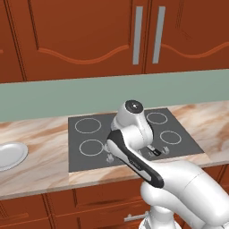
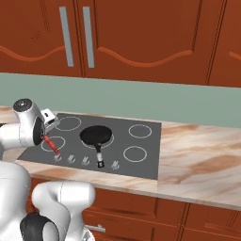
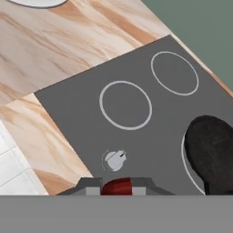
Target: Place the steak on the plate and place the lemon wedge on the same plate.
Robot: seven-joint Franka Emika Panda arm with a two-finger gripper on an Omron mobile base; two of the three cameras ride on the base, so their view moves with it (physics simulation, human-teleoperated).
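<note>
Marble counter [image 1: 40, 147], plate [image 1: 11, 154] at left edge, tool [image 3: 117, 187] clamping steak [image 3: 116, 186] over cooktop [image 3: 150, 127] front.

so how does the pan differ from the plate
The pan is black, with a long handle, and sits on the stovetop. The plate is white, has no handle, and rests on the counter to the stovetop's left. Both are round and look empty.

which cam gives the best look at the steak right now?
Right base view: the flat red raw steak hangs edge-on from the shut gripper over the grey stovetop. Hand view shows just a red sliver between the fingertips; in the left base view the arm covers it.
</note>
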